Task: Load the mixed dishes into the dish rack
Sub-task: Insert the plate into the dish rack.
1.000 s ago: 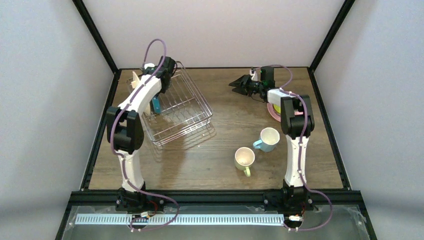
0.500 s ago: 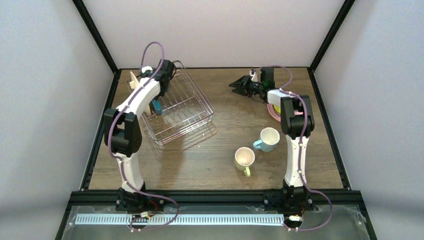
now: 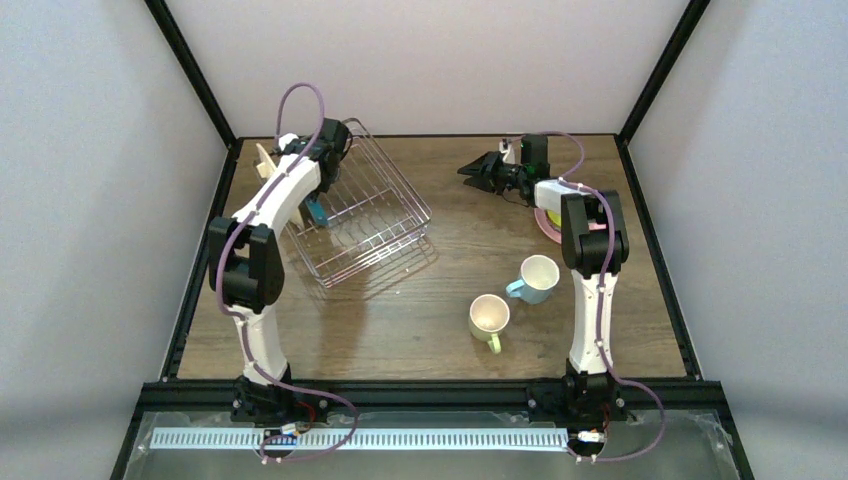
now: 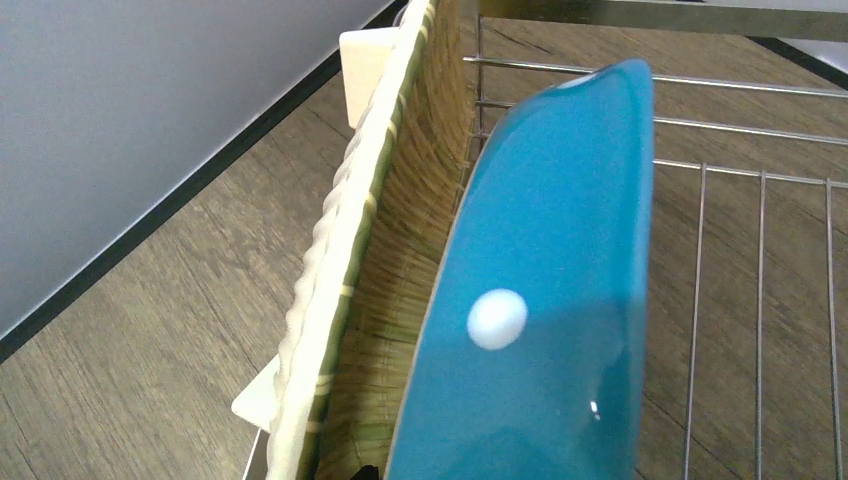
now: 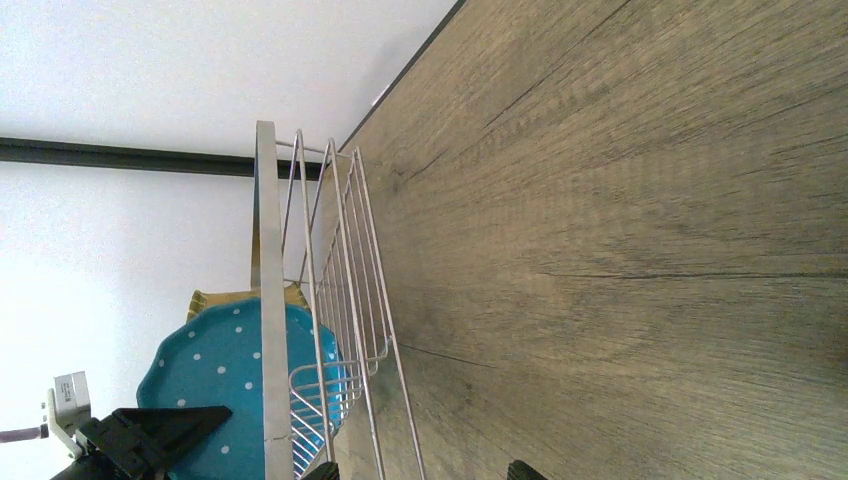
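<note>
The dish rack (image 3: 375, 215) lies at the back left of the table, its wires (image 4: 760, 200) also in the left wrist view. The tan woven-look plate (image 4: 400, 230) stands on edge at the rack's left rim. Beside it leans the teal dotted plate (image 4: 540, 300), and my left gripper (image 3: 316, 200) is shut on it. One black finger (image 5: 150, 430) lies against the plate's dotted face (image 5: 210, 370). My right gripper (image 3: 480, 170) hangs open and empty at the back centre, pointing at the rack (image 5: 265, 250). The pink plate (image 3: 548, 225) lies half hidden under my right arm.
A light-blue mug (image 3: 538, 278) and a pale yellow-green mug (image 3: 489, 317) stand upright on the wood in front of the right arm. A black frame edges the table, with white walls behind.
The rack's right end has swung toward the back while my left arm shifted slightly toward the front with the teal plate. The right arm has not moved.
</note>
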`<control>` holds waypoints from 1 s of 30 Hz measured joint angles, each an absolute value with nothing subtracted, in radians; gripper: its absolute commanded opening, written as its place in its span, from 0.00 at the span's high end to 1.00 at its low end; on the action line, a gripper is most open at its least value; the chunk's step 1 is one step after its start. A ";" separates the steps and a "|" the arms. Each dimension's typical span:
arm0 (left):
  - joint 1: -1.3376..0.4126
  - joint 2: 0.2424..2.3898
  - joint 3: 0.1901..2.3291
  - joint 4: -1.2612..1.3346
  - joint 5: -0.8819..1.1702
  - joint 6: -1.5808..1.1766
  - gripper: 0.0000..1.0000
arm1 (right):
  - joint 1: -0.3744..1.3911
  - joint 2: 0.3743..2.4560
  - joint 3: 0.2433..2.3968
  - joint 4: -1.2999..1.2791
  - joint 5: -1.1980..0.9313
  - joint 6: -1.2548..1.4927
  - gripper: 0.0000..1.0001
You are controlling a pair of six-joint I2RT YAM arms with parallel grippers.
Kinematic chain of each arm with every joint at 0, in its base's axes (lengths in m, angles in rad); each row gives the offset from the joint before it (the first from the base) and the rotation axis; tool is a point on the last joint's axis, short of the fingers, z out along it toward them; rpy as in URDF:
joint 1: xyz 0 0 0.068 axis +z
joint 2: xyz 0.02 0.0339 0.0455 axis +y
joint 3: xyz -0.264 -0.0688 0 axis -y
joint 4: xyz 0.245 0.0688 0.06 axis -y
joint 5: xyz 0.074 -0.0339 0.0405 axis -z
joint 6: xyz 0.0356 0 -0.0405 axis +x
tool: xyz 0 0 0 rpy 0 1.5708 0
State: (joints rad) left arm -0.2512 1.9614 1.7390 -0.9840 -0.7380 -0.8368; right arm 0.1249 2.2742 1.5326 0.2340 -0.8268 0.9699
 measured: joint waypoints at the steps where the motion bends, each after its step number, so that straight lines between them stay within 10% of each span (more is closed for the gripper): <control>1: -0.251 1.961 1.739 -0.987 -0.738 -0.846 0.38 | 0.125 2.274 1.533 0.234 -0.827 0.970 0.04; 30: -0.277 1.911 1.748 -1.009 -0.740 -0.891 0.33 | 0.297 2.274 1.633 0.062 -0.791 0.871 0.05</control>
State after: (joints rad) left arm -0.2771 1.9110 1.7485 -1.0088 -0.7403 -0.8909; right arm 0.2966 2.2742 1.6325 0.0624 -0.7906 0.8711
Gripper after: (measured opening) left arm 0.670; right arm 0.954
